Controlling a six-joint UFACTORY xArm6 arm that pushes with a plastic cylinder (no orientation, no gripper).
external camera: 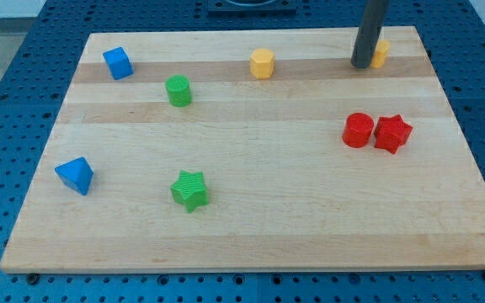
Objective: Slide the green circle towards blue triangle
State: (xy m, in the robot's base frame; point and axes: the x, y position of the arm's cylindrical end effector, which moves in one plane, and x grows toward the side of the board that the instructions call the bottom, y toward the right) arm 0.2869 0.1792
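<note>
The green circle (178,90) stands on the wooden board (259,227) near the view's top left. The blue triangle (75,175) lies at the view's left edge of the board, below and left of the green circle. My tip (361,64) is at the view's top right, far right of the green circle, touching or just beside a yellow block (381,53) that it partly hides.
A blue cube (118,63) sits up-left of the green circle. A yellow hexagon (262,63) is at top centre. A green star (190,190) lies at lower centre-left. A red circle (359,130) and a red star (392,133) touch at the right.
</note>
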